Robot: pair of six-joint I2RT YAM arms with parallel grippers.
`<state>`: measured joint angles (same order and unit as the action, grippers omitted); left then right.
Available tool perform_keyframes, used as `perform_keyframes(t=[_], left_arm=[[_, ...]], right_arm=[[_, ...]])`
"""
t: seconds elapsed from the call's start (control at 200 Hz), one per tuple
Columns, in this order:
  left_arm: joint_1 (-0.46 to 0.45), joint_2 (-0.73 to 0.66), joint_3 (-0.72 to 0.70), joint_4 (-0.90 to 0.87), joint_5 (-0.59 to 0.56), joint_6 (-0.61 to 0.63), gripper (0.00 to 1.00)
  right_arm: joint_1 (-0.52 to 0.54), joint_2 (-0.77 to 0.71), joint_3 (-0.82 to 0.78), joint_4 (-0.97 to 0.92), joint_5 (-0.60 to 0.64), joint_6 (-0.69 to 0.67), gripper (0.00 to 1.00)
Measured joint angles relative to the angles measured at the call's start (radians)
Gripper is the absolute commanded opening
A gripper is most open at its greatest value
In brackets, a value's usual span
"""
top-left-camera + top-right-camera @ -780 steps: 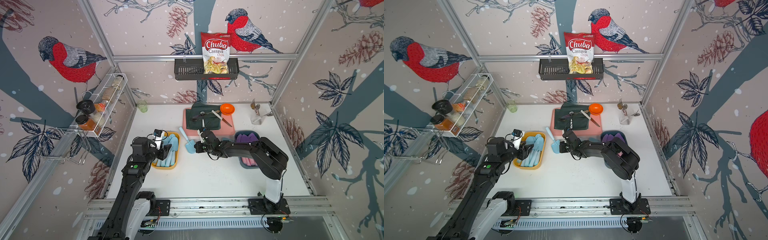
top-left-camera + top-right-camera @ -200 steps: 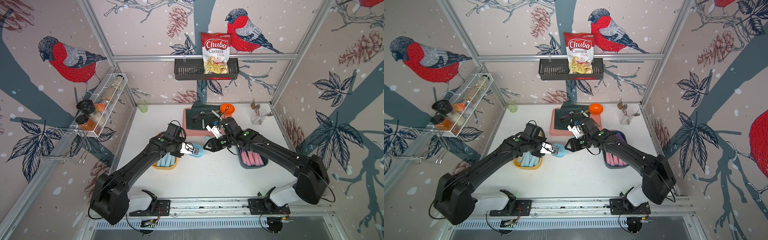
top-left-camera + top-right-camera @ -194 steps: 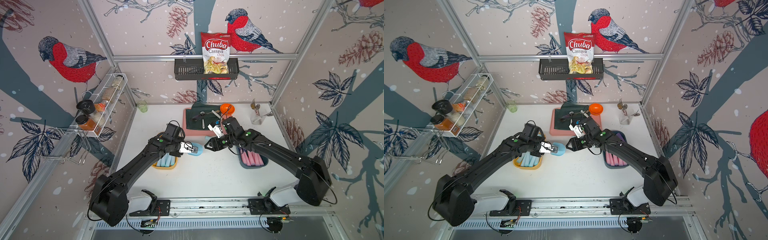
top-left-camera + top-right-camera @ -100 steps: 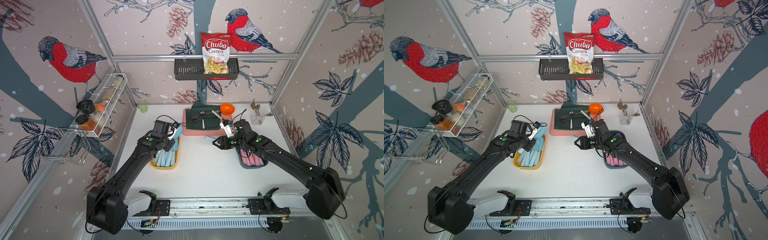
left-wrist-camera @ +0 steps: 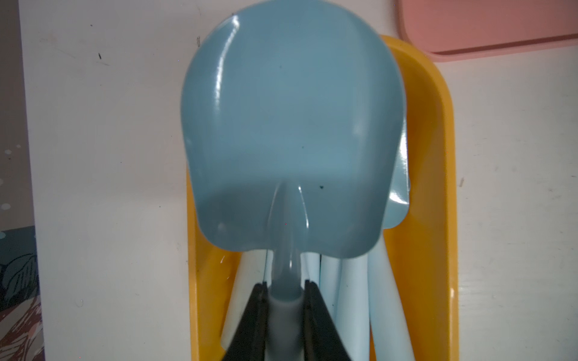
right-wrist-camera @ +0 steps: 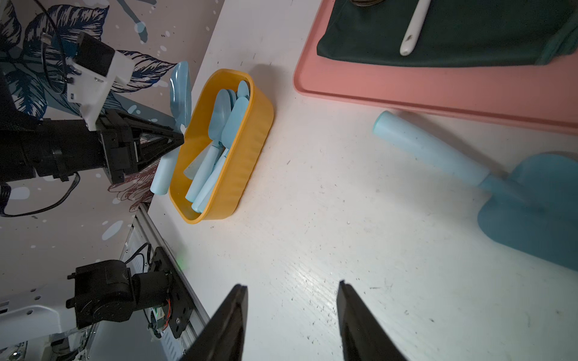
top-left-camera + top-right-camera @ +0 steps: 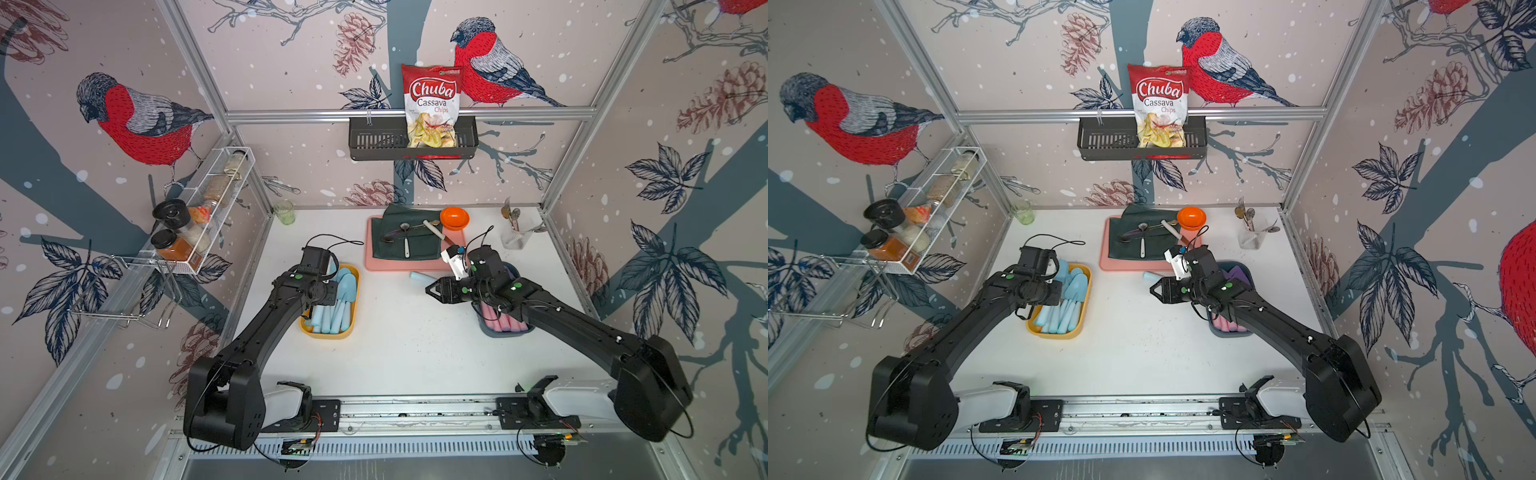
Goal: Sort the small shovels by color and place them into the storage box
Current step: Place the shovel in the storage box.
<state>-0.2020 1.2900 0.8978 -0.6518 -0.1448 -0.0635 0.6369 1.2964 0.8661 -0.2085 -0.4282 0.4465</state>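
Observation:
My left gripper (image 7: 331, 289) (image 5: 285, 283) is shut on the handle of a light blue shovel (image 5: 291, 125) (image 7: 348, 287). It holds that shovel above the yellow storage box (image 7: 328, 334) (image 5: 438, 125) (image 6: 250, 150), where several light blue shovels lie. Another light blue shovel (image 6: 438, 153) (image 7: 419, 276) (image 7: 1151, 275) lies on the table beside the pink tray. My right gripper (image 7: 430, 289) (image 7: 1154, 291) (image 6: 291, 284) hangs open and empty over bare table near it. A blue-grey box (image 7: 503, 330) (image 7: 1229, 330) under my right arm holds pink-handled shovels with purple blades (image 7: 1235, 274).
The pink tray (image 7: 399, 264) at the back carries a dark green cloth, spoons and a white-handled knife, with an orange bowl (image 7: 454, 217) on it. A glass of cutlery (image 7: 514, 237) stands back right, a green cup (image 7: 284, 212) back left. A spice rack hangs on the left wall.
My left gripper has carried the light blue shovel from the middle of the table leftward to above the yellow box. My right gripper has drawn back to the right, now open.

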Motion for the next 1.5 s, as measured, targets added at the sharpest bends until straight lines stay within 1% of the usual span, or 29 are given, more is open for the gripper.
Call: perform_keyframes(t=[0.13, 0.225, 0.39, 0.465, 0.535, 0.595, 0.72, 0.921, 1.051, 1.181, 1.316, 1.496], left_arm=[[0.004, 0.051, -0.006, 0.012, -0.07, -0.006, 0.0], [0.014, 0.085, -0.005, 0.019, -0.093, 0.0, 0.08], [0.021, 0.119, 0.002, 0.019, -0.096, 0.013, 0.22], [0.021, 0.126, 0.003, 0.018, -0.096, 0.019, 0.3], [0.021, 0.128, 0.005, 0.019, -0.097, 0.019, 0.4], [0.021, 0.132, 0.006, 0.019, -0.1, 0.019, 0.44], [0.021, 0.136, 0.006, 0.019, -0.102, 0.019, 0.45], [0.022, 0.141, 0.013, 0.019, -0.102, 0.019, 0.38], [0.022, 0.145, 0.014, 0.019, -0.102, 0.019, 0.39], [0.022, 0.14, 0.024, 0.017, -0.094, 0.035, 0.45], [0.022, 0.095, 0.042, 0.019, -0.081, 0.043, 0.5], [0.023, 0.021, 0.043, 0.035, -0.017, 0.069, 0.55]], right_arm=[[-0.001, -0.003, -0.001, 0.008, 0.0, 0.0, 0.51], [-0.002, -0.003, -0.001, 0.013, 0.0, 0.0, 0.51], [-0.002, -0.002, 0.0, 0.013, 0.0, -0.003, 0.51], [-0.002, -0.002, 0.0, 0.013, 0.0, -0.003, 0.51], [-0.002, -0.002, 0.0, 0.013, 0.0, -0.003, 0.51], [-0.002, -0.002, 0.0, 0.013, 0.0, -0.003, 0.51], [-0.002, -0.002, 0.0, 0.013, 0.0, -0.003, 0.51], [-0.002, -0.002, 0.0, 0.013, 0.0, -0.003, 0.51], [-0.002, -0.001, 0.0, 0.013, 0.0, -0.003, 0.51], [-0.002, -0.001, 0.0, 0.013, 0.001, -0.002, 0.51], [-0.002, 0.0, 0.0, 0.013, 0.002, -0.002, 0.51], [-0.002, 0.016, 0.017, 0.002, 0.032, 0.001, 0.51]])
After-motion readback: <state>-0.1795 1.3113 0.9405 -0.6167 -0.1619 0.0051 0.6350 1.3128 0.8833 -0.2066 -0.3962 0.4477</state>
